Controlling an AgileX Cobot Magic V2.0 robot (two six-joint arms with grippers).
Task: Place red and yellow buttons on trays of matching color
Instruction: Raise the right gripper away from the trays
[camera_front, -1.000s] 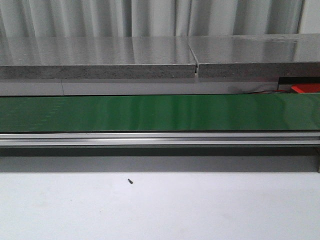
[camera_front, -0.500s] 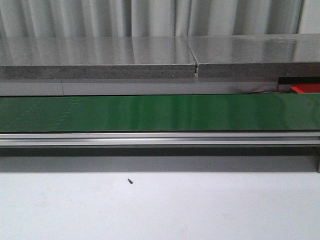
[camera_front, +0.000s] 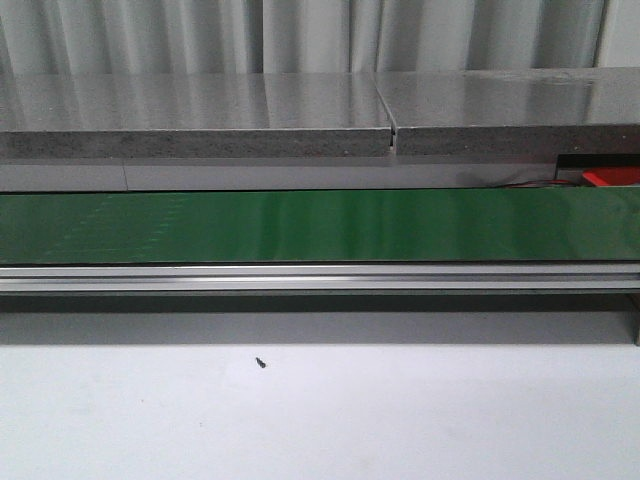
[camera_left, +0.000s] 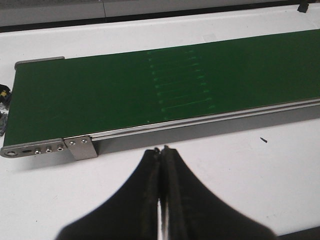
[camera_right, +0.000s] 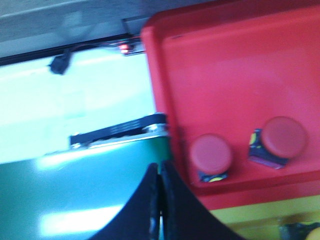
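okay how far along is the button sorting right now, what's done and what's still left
Two red buttons already sit in the red tray. Nothing is in hand: the left gripper and right gripper are both shut and empty. The green conveyor belt carries no buttons in any view. A yellow tray edge shows beside the red one; its contents are too cropped to judge.

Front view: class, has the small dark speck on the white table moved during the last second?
No. The dark speck lies on the white table at the same spot below the conveyor's metal rail as before.
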